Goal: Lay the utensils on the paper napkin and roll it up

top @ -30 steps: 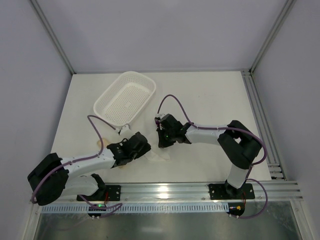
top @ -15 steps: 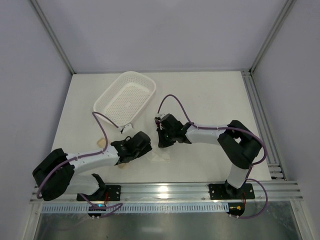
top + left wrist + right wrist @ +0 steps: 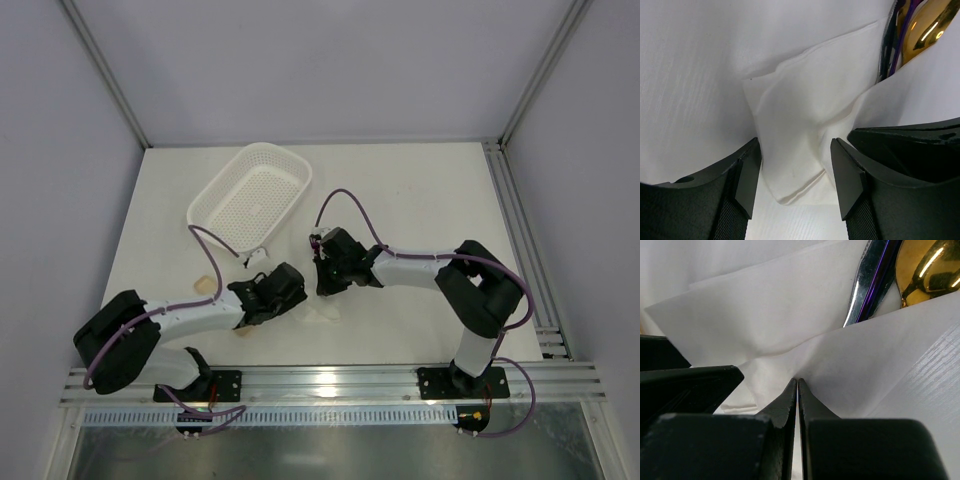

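The paper napkin [image 3: 805, 105] lies folded and creased on the table, and shows small in the top view [image 3: 322, 317]. The utensils stick out of its fold: a gold spoon bowl [image 3: 927, 267], also in the left wrist view [image 3: 930, 22], and a silver handle [image 3: 862, 282] with a purplish stripe [image 3: 900, 30]. My left gripper [image 3: 796, 165] is open, its jaws standing either side of a folded napkin corner. My right gripper [image 3: 797, 382] is shut, its tips pressing on the napkin. In the top view the left gripper [image 3: 293, 300] and right gripper [image 3: 322, 289] are close together.
A white perforated basket [image 3: 250, 197] stands at the back left. A flat beige slab [image 3: 205, 285] lies under the left arm. A metal rail [image 3: 330, 385] runs along the near table edge.
My left arm has come down a little, bringing its gripper closer to the napkin. The right arm has not moved.
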{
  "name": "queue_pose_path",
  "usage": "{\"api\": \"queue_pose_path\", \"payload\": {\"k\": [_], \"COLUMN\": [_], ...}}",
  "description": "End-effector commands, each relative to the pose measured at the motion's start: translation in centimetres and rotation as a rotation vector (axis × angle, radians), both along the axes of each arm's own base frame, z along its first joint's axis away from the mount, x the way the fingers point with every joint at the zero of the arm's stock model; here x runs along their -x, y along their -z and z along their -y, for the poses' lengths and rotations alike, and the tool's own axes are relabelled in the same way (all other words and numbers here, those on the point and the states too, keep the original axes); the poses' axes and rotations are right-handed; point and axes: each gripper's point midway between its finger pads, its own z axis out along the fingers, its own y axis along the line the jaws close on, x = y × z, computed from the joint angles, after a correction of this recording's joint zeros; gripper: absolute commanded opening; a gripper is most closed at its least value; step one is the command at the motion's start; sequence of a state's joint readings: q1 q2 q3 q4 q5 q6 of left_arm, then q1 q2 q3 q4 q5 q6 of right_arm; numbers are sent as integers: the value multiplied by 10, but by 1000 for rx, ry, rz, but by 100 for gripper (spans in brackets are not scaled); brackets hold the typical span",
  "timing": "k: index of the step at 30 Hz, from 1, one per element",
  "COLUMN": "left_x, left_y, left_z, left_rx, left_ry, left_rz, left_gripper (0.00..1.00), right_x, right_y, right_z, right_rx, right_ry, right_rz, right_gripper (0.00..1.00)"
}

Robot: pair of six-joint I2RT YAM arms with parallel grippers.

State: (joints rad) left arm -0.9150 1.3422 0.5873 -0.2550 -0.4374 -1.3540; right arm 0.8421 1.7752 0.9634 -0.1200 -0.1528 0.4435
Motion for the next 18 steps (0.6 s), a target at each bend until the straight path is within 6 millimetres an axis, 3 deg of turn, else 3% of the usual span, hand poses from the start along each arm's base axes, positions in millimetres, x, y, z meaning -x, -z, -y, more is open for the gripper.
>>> {"api": "queue_pose_path", "payload": {"k": [1, 11, 18], "left_x": [-3, 10, 18], "left_y": [6, -5, 1], "left_z": [5, 32, 29], "left_rx": [39, 179, 182], "left_ry": [0, 75, 63], "left_rz": [21, 59, 52], "left_gripper": [61, 59, 58], "right_x": [17, 18, 17], "right_y": [26, 26, 25], "right_z": [25, 24, 24], "right_rx": [104, 100, 98], "right_ry": [-12, -12, -12], "right_rz": [-55, -54, -52], "right_gripper": [4, 4, 4]}}
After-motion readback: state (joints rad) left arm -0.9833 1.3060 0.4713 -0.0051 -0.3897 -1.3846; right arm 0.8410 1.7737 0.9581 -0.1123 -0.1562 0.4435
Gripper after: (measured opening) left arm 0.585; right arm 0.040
